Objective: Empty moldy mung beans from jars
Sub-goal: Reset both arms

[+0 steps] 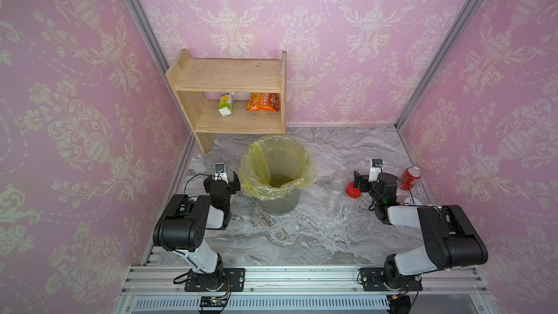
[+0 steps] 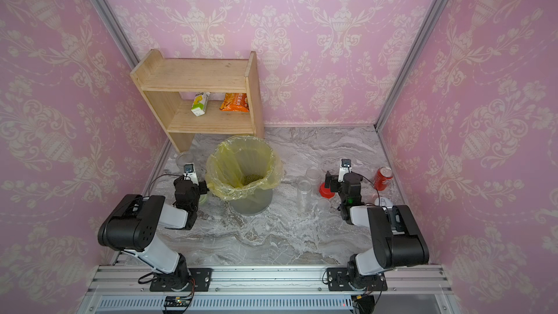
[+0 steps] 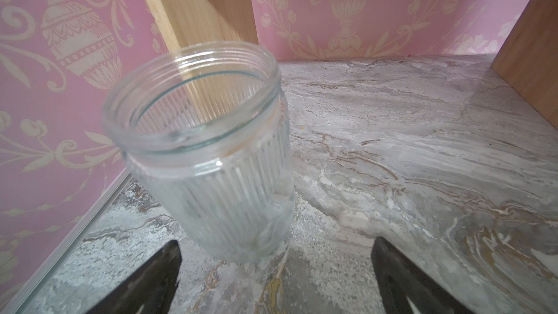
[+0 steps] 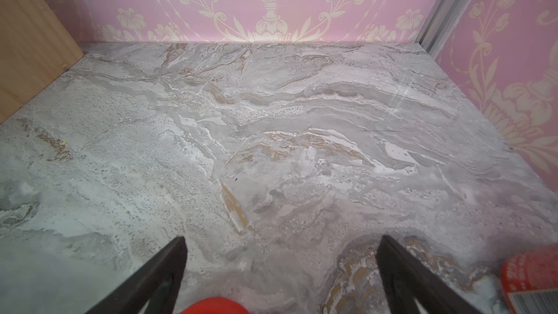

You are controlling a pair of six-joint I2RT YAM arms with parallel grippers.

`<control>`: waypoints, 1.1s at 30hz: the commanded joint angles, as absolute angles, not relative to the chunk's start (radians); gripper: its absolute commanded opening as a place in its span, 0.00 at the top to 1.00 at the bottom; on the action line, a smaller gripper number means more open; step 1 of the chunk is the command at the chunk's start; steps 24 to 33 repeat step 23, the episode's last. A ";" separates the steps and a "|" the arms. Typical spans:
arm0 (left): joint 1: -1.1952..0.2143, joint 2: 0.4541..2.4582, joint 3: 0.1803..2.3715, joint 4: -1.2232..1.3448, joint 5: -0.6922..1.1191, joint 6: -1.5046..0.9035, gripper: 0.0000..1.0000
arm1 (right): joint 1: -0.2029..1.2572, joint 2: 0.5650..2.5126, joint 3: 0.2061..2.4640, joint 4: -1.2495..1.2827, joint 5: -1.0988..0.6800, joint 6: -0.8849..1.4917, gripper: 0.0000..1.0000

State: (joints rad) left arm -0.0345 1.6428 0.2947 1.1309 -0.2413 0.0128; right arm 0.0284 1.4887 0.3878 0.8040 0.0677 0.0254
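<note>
Item, left gripper (image 3: 276, 246): jaws spread wide, nothing held; I see the ribbed clear jar (image 3: 205, 152) standing upright just ahead of it, lid off and empty, close to the leg of the wooden shelf (image 3: 196, 4).

Item, right gripper (image 4: 280, 240): jaws equally wide, gripping nothing, only bare marble table (image 4: 271, 116) ahead; a red lid (image 4: 216, 305) lies just under it; in both top views the red soda can (image 1: 410, 178) stands near it on its right.

Item, mung beans (image 1: 280, 180): a dull green heap at the bottom of the bin (image 1: 279, 203), which is lined with a yellow bag (image 1: 250, 161) and sits mid-table between the arms.

Item, two further jars between bin and right gripper: tall clear jar (image 1: 334, 194) and shorter clear jar (image 1: 341, 174); both lidless and apparently empty.
</note>
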 commanded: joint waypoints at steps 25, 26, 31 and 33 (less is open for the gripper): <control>-0.028 1.641 0.301 1.127 -0.132 0.040 0.01 | 0.026 1.497 0.413 0.770 0.006 0.018 0.00; -0.028 1.641 0.301 1.127 -0.132 0.040 0.01 | 0.026 1.497 0.413 0.770 0.006 0.018 0.00; -0.028 1.641 0.301 1.127 -0.132 0.040 0.01 | 0.026 1.497 0.413 0.770 0.006 0.018 0.00; -0.028 1.641 0.301 1.127 -0.132 0.040 0.01 | 0.026 1.497 0.413 0.770 0.006 0.018 0.00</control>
